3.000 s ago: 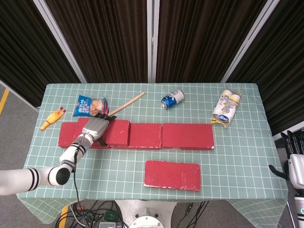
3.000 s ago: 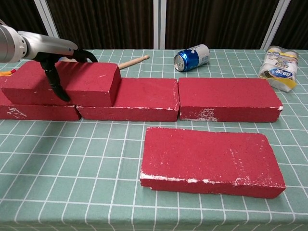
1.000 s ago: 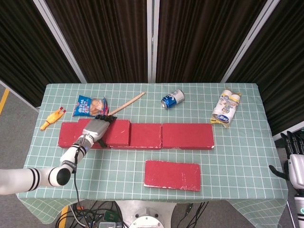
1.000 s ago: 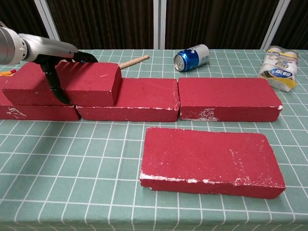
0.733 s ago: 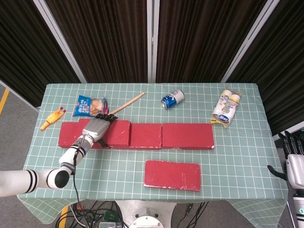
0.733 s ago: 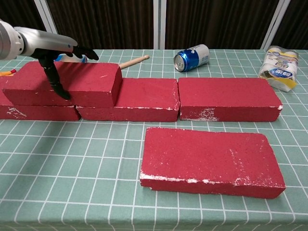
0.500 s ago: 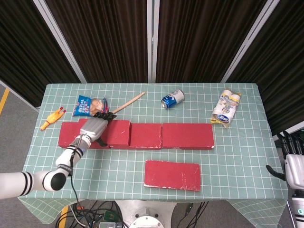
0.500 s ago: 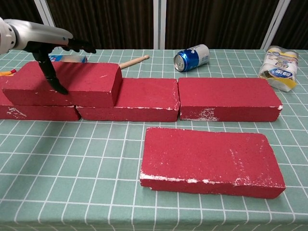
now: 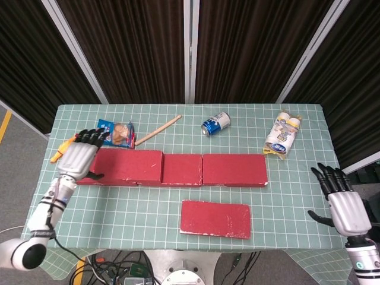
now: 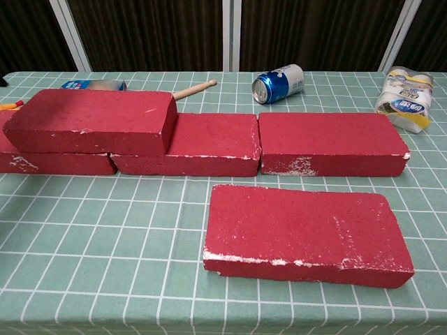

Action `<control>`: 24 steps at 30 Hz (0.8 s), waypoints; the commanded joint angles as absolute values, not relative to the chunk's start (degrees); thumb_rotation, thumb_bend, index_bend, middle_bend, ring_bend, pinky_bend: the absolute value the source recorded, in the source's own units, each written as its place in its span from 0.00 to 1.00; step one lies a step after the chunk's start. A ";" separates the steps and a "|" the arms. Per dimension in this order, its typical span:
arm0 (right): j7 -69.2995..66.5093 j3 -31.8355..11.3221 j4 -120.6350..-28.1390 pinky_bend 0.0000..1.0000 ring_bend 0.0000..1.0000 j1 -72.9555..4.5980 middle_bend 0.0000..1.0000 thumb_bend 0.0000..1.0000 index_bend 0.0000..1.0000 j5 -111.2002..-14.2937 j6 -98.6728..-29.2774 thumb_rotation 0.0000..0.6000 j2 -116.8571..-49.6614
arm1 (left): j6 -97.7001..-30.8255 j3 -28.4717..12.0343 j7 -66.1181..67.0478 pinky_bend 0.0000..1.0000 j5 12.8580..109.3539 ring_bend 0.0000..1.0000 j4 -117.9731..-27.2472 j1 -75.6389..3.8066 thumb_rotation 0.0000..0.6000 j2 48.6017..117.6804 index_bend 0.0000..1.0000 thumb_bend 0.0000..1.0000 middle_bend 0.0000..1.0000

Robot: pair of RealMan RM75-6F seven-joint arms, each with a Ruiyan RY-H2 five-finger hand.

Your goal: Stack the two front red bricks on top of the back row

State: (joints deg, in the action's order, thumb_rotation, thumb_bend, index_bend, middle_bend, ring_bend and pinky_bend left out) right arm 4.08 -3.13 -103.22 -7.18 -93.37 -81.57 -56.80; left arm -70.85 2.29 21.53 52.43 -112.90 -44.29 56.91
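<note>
One red brick [image 9: 127, 164] [image 10: 91, 121] lies on top of the back row's left end, overlapping two bricks beneath it. The back row [image 9: 233, 169] [image 10: 332, 143] runs across the middle of the table. Another red brick [image 9: 215, 218] [image 10: 304, 233] lies flat in front, alone. My left hand [image 9: 77, 159] is off the stacked brick, at its left end, fingers spread and holding nothing; the chest view does not show it. My right hand [image 9: 341, 203] hovers over the table's right edge, fingers spread and empty.
Behind the row lie a blue snack bag [image 9: 114, 132] [image 10: 91, 85], a wooden stick [image 9: 158, 129] [image 10: 194, 89], a blue can [image 9: 215, 123] [image 10: 279, 83] and a wrapped pack of rolls [image 9: 282, 135] [image 10: 406, 97]. A yellow rubber chicken [image 9: 59, 151] lies at the far left.
My left hand has let go of the stacked brick and drawn back to the left, out of the chest view. My right hand has moved further into the head view.
</note>
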 commanded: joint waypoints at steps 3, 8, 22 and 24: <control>5.36 0.05 -109.99 0.00 0.00 -12.13 0.00 0.00 0.00 -99.09 -73.20 1.00 -57.11 | -83.09 8.10 12.99 0.00 65.12 0.00 -113.19 -29.42 1.00 52.02 0.02 0.01 0.00; 4.79 2.27 -112.49 0.00 0.00 -15.68 0.00 0.00 0.00 -100.70 -65.91 1.00 -58.85 | -83.03 9.90 7.54 0.00 69.81 0.00 -112.01 -24.81 1.00 49.79 0.02 0.01 0.00; 11.35 2.26 -109.49 0.00 0.00 -20.03 0.00 0.00 0.00 -91.09 -55.53 1.00 -71.44 | -79.82 8.68 2.53 0.00 73.32 0.00 -108.70 -18.85 1.00 49.83 0.02 0.01 0.00; 11.91 2.10 -108.60 0.00 0.00 -20.57 0.00 0.00 0.00 -90.08 -54.84 1.00 -72.76 | -79.38 8.34 2.33 0.00 73.51 0.00 -108.32 -18.32 1.00 49.73 0.02 0.01 0.00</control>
